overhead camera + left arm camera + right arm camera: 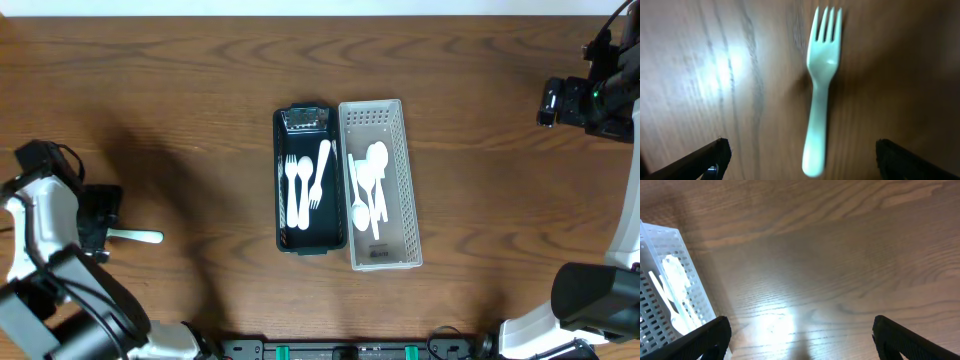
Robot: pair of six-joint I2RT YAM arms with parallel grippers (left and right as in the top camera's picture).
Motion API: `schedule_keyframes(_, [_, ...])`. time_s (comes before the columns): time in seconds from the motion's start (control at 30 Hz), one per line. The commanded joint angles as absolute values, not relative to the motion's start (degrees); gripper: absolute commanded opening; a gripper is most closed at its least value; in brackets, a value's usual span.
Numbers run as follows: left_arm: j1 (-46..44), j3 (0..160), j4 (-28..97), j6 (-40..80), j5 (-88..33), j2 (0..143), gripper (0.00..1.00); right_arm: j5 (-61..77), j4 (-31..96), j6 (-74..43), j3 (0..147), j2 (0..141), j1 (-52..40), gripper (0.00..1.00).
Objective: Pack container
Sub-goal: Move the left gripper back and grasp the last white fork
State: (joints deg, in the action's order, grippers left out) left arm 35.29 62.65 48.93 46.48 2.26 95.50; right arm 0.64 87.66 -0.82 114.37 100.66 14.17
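We see the left end effector (pixel 801 152) spread wide around a white fork (pixel 820 85) lying flat on the bench (pixel 700 75), not gripping it afaict. Right end effector (pixel 800 335) is spread too, empty, near the white basket (pixel 670 250) w/ spoons (pixel 368 180). The dark container (pixel 310 247) sits mid-bench, right beside the basket.

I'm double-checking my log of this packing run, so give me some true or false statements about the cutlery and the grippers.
The dark container holds white forks. True.
The white basket is empty. False: spoons lie in it.
A loose fork lies on the table at the open left gripper. True.
The right gripper is shut on a spoon. False: it is open and holds nothing.
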Motion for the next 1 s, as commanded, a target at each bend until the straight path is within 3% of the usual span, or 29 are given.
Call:
schedule_keyframes(0.0, [35.5, 62.2, 47.6, 46.1, 1.7, 100.1, 0.95, 0.9, 88.2, -1.2, 114.6, 100.6, 14.3, 0.93])
schedule_keyframes(0.33, [35.5, 62.2, 43.3, 46.1, 1.9, 107.2, 0.95, 0.9, 89.0, -1.2, 114.6, 100.6, 14.3, 0.93])
schedule_keyframes(0.83, [35.4, 62.2, 40.2, 43.5, 1.9, 114.8, 0.82, 0.8, 89.4, -1.2, 114.6, 100.6, 14.3, 0.93])
schedule_keyframes(0.97, [35.4, 62.1, 40.2, 43.5, 1.9, 116.0, 0.72, 0.8, 89.4, -1.2, 114.6, 100.6, 14.3, 0.93])
